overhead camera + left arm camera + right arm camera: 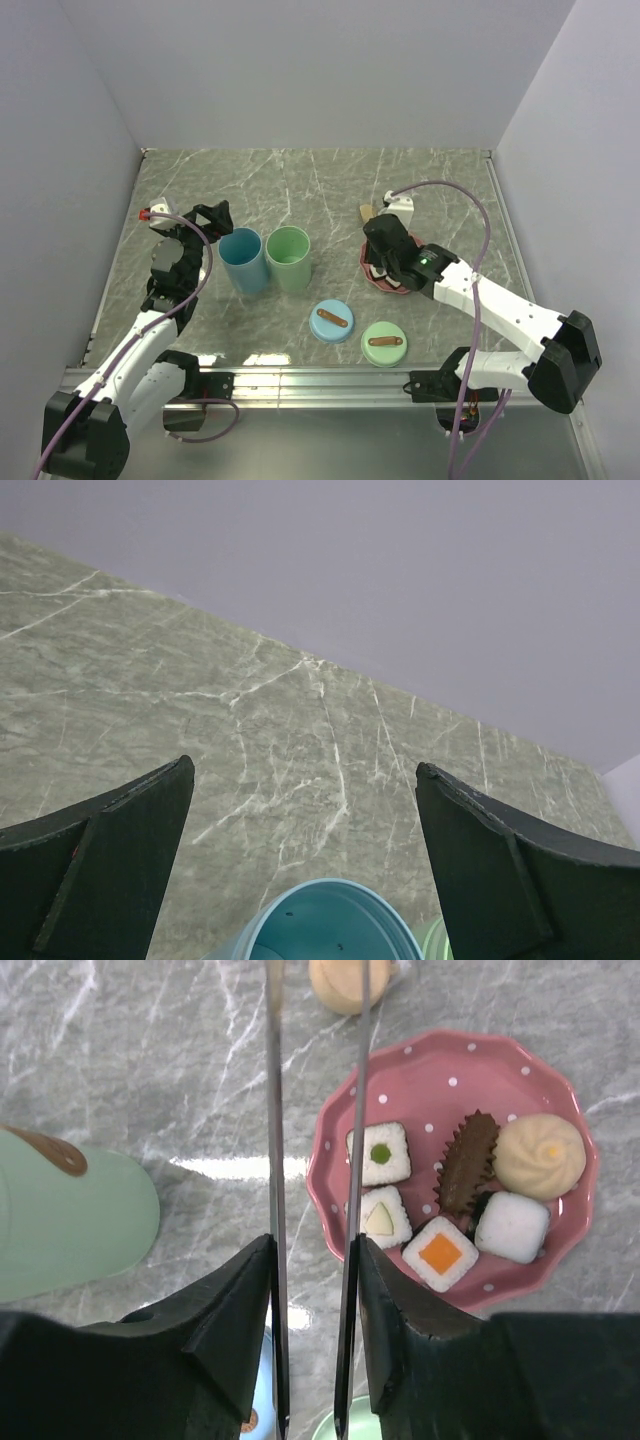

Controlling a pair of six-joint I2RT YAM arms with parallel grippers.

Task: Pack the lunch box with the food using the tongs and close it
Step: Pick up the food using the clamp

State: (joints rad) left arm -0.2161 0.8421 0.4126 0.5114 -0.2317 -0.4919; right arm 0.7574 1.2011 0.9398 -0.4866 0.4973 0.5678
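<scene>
— While the right tool clamps the tongs, where lies the food?
— On the pink plate, just right of the tongs' arms; the left tool stands open above a blue cup.

Tongs sit clamped between the fingers of the right gripper, slim grey arms near parallel, one crossing the pink plate at its rim. Food lies on it: white squares, one orange-topped, a brown ridged piece, a beige bun. Lunch box tubs stand open, lids alongside.
</scene>
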